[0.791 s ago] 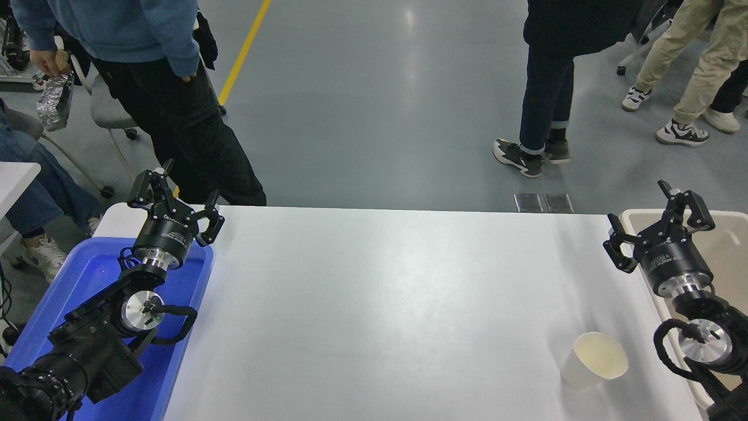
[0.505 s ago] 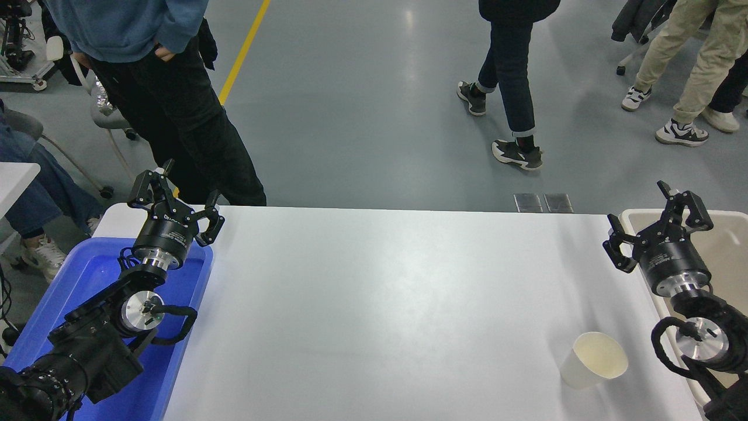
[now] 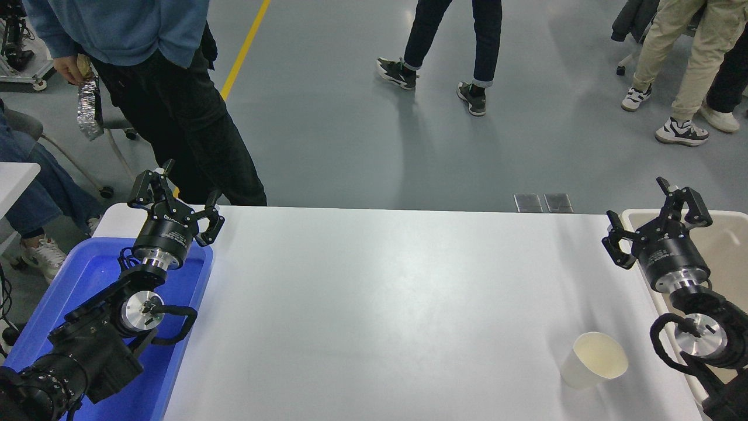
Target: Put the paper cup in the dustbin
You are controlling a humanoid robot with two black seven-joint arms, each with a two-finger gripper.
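1. Paper cup (image 3: 594, 360) disposal has not begun in earnest: nothing is gripped, so the step in hand looks like the approach before the pick.
2. At the far left, the left gripper (image 3: 175, 202) hangs parked over the blue tray (image 3: 87, 275), its fingers spread and holding nothing.
3. Behind that corner, a person in a blue top (image 3: 128, 29) stands on the floor beyond the table's far edge, apart from both arms.
4. The white table (image 3: 374, 292) lies between the two arms.
5. The cup stands upright near the table's front right corner, its cream inside showing, just beside the right arm's wrist but untouched.
6. The right gripper (image 3: 657, 219) hovers above the table's right edge, farther from the camera than the cup, fingers released and empty.
7. The dustbin (image 3: 724, 245) sits just off the table's right side, partly hidden by that arm.
8. The next move, as I judge it, calls for drawing the right gripper back toward the cup, lowering its fingers around the cup's wall, and closing gently, since thin paper would likely crumple or tip.
9. After that, a short carry rightward over the bin's rim should do.
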